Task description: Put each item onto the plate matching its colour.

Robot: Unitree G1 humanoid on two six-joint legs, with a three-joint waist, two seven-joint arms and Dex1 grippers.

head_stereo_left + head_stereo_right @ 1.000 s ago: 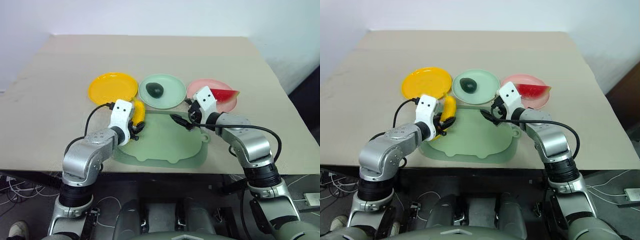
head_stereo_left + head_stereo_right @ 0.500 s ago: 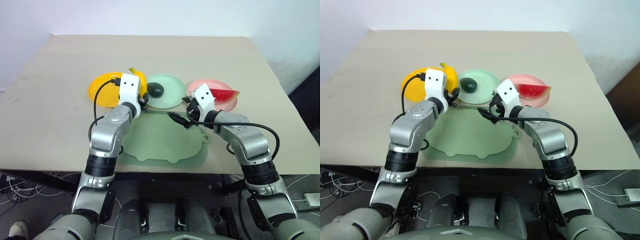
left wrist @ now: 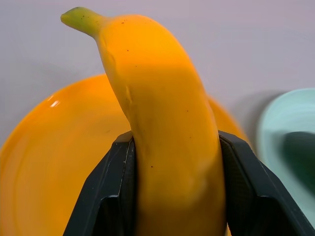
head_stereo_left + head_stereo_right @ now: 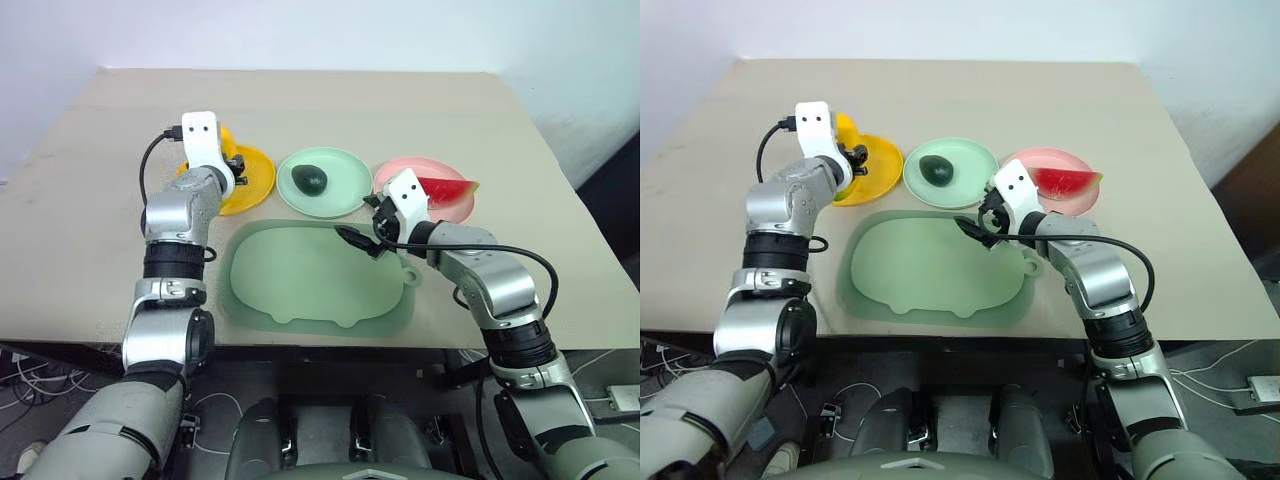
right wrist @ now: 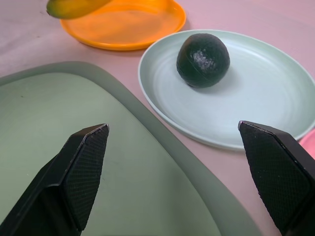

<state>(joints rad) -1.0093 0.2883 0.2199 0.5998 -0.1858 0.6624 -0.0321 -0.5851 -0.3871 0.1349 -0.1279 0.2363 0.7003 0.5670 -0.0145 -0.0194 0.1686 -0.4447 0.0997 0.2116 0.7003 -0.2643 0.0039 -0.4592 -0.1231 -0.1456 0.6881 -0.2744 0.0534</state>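
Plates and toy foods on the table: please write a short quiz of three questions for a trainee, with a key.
1. True or false: the avocado lies on the mint green plate.
2. Which item does the left gripper hold? A) banana B) watermelon wedge C) avocado
3. Fill in: the right gripper is ____ above the pale green tray.

Key:
1. True
2. A; it is over the yellow-orange plate.
3. Open; it holds nothing. The wedge lies on the pink plate.
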